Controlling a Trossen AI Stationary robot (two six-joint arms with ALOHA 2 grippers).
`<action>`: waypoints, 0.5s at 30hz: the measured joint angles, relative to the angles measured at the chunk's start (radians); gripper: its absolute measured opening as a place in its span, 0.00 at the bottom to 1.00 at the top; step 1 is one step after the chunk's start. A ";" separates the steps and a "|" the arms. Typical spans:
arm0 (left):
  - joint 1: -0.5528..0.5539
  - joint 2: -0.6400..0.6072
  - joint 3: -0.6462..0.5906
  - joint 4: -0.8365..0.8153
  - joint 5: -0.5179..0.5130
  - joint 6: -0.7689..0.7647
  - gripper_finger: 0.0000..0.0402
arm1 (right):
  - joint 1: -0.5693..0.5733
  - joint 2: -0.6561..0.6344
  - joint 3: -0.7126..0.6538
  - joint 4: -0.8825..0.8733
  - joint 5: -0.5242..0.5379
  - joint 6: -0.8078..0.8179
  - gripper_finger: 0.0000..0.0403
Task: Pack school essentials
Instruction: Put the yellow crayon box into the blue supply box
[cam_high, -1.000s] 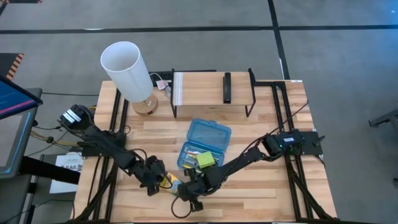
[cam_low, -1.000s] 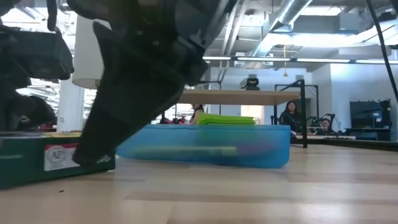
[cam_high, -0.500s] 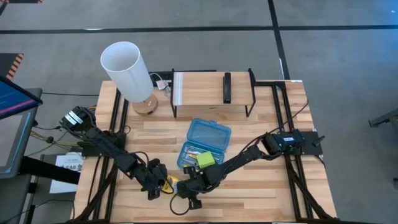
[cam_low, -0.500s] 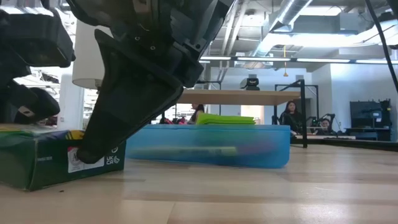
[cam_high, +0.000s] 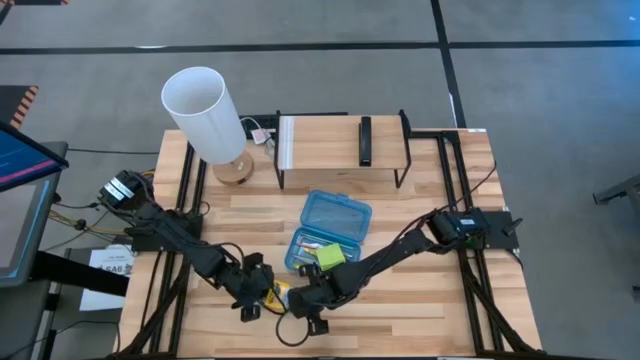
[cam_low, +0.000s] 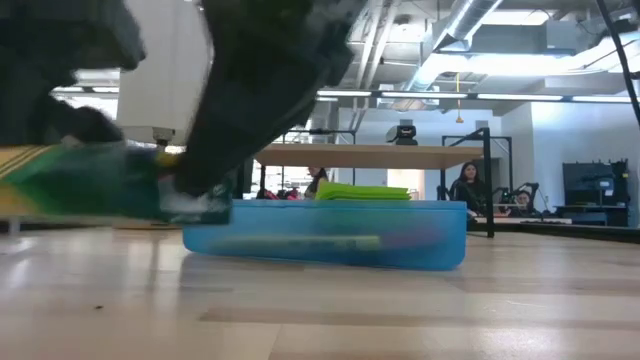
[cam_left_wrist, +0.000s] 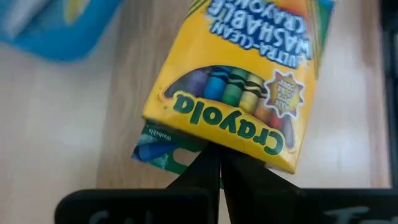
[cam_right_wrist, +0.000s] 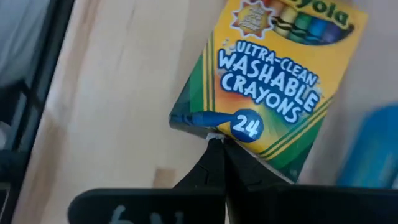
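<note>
The yellow-green crayon box (cam_high: 276, 292) is between my two grippers near the table's near edge, left of the open blue case (cam_high: 328, 232). My left gripper (cam_high: 260, 295) is shut on its left end and my right gripper (cam_high: 297, 297) on its right end. In the low view the box (cam_low: 100, 180) hangs tilted above the tabletop. A lime-green sticky-note pad (cam_high: 331, 257) lies in the case's tray. Scissors, pencils and eraser are too small to make out. My left gripper (cam_left_wrist: 214, 171) pinches the crayon box at the end edge below the "Crayola" name (cam_left_wrist: 217, 148), between its two fingertips. The box is lifted clear of the table. My right gripper (cam_right_wrist: 217, 155) pinches the opposite end, at the corner by the "24" mark (cam_right_wrist: 214, 132), between its fingertips. The box stretches away from the fingers, off the table.
A tall white lamp (cam_high: 205, 115) stands at the far left. A black wire rack (cam_high: 340, 150) with a dark bar on it spans the far middle. The blue case (cam_low: 330, 235) lies right behind the box. Bare wood lies to the right of the case.
The crayon box lay flat on the table, then tipped up at one end, and now hangs clear of the wood. Both grippers have risen with it while staying shut on its ends.
</note>
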 joint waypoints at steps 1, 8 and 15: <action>0.009 -0.002 0.013 -0.007 0.001 0.016 0.00 | 0.000 -0.007 0.000 -0.019 0.006 0.000 0.02; 0.081 -0.023 0.076 -0.116 -0.022 0.120 0.00 | -0.004 -0.053 0.000 -0.087 0.044 0.000 0.02; 0.186 -0.044 0.104 -0.124 -0.029 0.233 0.00 | -0.014 -0.093 0.000 -0.194 0.112 0.014 0.02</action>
